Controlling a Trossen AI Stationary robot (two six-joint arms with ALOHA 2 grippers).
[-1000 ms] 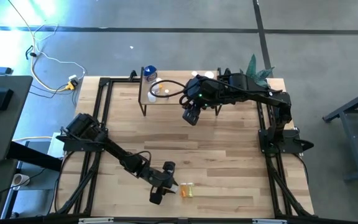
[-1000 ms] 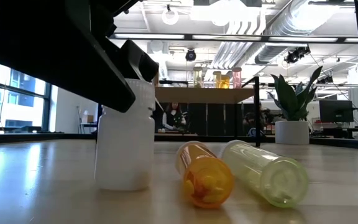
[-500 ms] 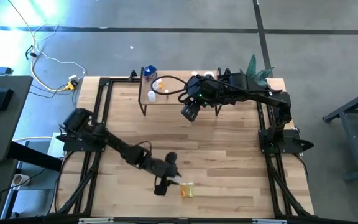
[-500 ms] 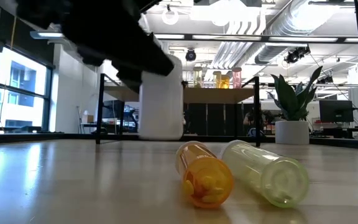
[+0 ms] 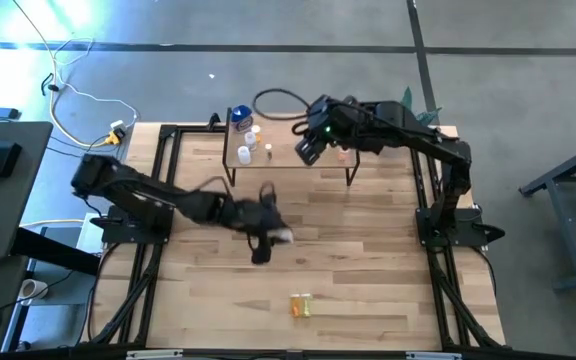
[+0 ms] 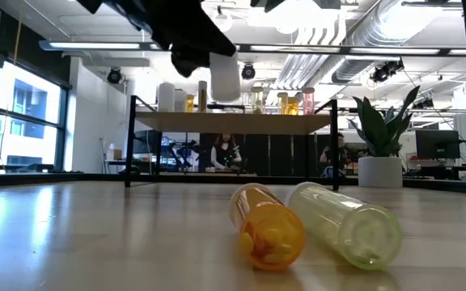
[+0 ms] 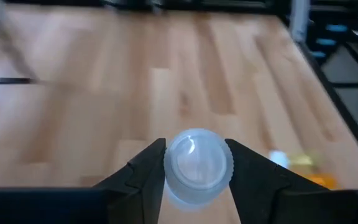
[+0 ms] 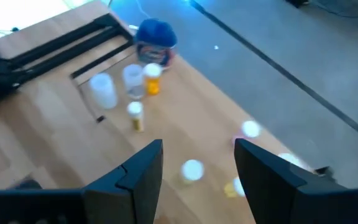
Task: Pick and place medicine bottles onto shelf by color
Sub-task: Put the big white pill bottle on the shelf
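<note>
Right then, the left gripper (image 5: 268, 232) was above the middle of the bench (image 5: 368, 270), its jaws clamped on a white bottle (image 7: 197, 165) held by its sides, cap showing to the wrist camera. From bench level that bottle (image 6: 225, 78) hung clear of the wood, about level with the shelf (image 5: 288, 155) top. The shelf stood at twelve o'clock from the carrying arm, against the far edge of the bench.

By my reckoning the job was well under way. Several bottles already stood on the shelf: a blue-topped one (image 8: 156, 38) at its left end with a small cluster beside it, white and orange by the look of them, and a few more pale ones toward the right end. Two were left lying on their sides at six o'clock near the front edge, an orange bottle (image 6: 267, 226) and a pale yellow-green one (image 6: 345, 222) touching it. So one in the air, two to fetch.

The right gripper (image 5: 310, 148) hung over the shelf, jaws apart with nothing between them.

Whether the colours on the shelf were properly grouped I could not tell; the bottles there were too small and blurred. The carried bottle's body was hidden under its cap and the fingers, and the right-hand bottles were partly cut off.
</note>
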